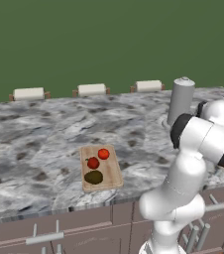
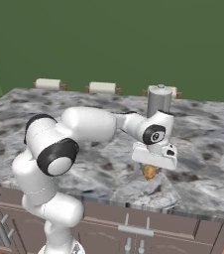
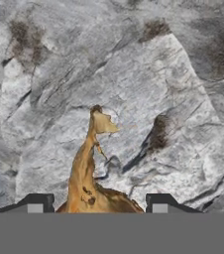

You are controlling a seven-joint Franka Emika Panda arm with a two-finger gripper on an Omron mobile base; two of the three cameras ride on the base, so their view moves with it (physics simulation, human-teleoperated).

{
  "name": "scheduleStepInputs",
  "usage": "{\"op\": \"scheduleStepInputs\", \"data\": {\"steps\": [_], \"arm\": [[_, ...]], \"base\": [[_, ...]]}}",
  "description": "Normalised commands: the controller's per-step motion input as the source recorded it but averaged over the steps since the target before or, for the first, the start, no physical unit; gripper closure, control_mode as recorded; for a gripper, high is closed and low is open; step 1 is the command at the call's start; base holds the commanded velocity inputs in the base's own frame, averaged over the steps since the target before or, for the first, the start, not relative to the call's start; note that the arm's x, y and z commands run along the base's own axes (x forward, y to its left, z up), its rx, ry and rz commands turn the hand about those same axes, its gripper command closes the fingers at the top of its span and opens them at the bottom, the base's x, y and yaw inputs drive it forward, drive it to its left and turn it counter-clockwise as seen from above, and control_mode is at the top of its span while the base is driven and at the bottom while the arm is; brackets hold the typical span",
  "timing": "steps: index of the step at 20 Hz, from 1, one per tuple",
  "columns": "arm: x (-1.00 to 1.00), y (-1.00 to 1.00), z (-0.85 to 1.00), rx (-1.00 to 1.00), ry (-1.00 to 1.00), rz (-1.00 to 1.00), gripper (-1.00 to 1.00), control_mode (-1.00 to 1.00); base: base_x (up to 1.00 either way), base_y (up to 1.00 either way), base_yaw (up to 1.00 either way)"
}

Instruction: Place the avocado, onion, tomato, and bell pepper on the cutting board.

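The tan onion (image 3: 91, 186) sits between my gripper's (image 3: 98, 204) two fingertips, its thin stem pointing away over the marble. The fingertips (image 3: 34, 204) press on both sides of the bulb, so the gripper is shut on it. In the right base view the onion (image 2: 149, 171) pokes out under the hand, low over the counter near its front edge. On the light wooden cutting board (image 1: 113, 168) lie the tomato (image 1: 103, 154), the red bell pepper (image 1: 93, 162) and the dark green avocado (image 1: 93, 177).
A tall grey metal canister (image 1: 181, 100) stands on the counter behind the arm. Three stool backs (image 1: 91, 90) line the far edge of the marble island (image 1: 34, 144). Drawers with handles (image 2: 135, 230) run below the front edge.
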Motion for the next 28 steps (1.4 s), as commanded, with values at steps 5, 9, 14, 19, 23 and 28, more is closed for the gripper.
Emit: {"op": "scheduleStepInputs", "data": {"steps": [5,9,14,19,23,28], "arm": [[-0.03,0.72,0.23,0.0,-0.01,0.1,1.0,-1.0],[-0.09,0.76,0.34,0.0,-0.07,0.09,1.0,-1.0],[-0.12,0.82,0.37,0.0,-0.09,0.08,1.0,-1.0],[-0.06,0.76,0.26,0.0,-0.05,0.11,1.0,-1.0],[-0.03,0.63,0.13,0.0,-0.06,0.18,1.0,-1.0],[0.0,0.7,0.1,0.0,-0.09,0.15,1.0,-1.0]], "base": [[0.0,0.0,0.0],[0.0,0.0,0.0],[0.0,0.0,0.0],[0.0,0.0,0.0],[0.0,0.0,0.0],[0.0,0.0,0.0]]}}
